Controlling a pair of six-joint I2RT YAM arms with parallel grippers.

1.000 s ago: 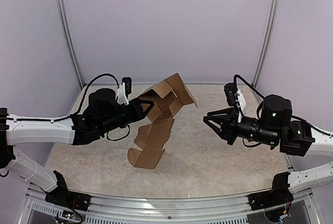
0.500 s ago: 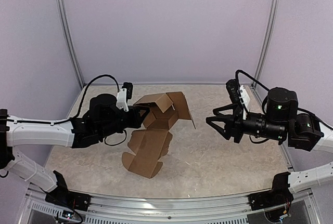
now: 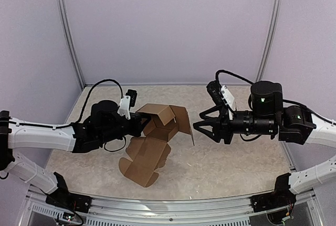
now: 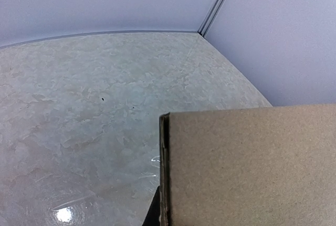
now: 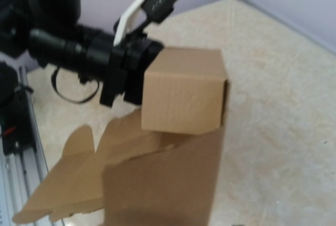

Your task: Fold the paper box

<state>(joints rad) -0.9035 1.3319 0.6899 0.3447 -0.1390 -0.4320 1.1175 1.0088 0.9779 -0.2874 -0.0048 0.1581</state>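
The paper box (image 3: 160,118) is a brown cardboard sheet, partly folded. Its upper end forms a small cube-like shape, and its loose flaps (image 3: 140,162) hang down above the table. My left gripper (image 3: 140,122) is shut on the left side of the folded part. In the left wrist view a cardboard panel (image 4: 252,163) fills the lower right, with a dark fingertip (image 4: 153,211) showing beside its edge. My right gripper (image 3: 201,126) hangs open just right of the box, apart from it. The right wrist view shows the box (image 5: 184,89) straight ahead with the left gripper (image 5: 131,76) behind it; its own fingers are hidden.
The marbled table (image 3: 226,158) is closed in by pale walls at the back and on both sides, with metal posts (image 3: 269,32) in the corners. An aluminium rail (image 3: 168,205) runs along the near edge between the arm bases.
The left arm has lowered the box, and its trailing flaps still hang above the table. The right arm has moved left toward the box, its jaws spreading wider.
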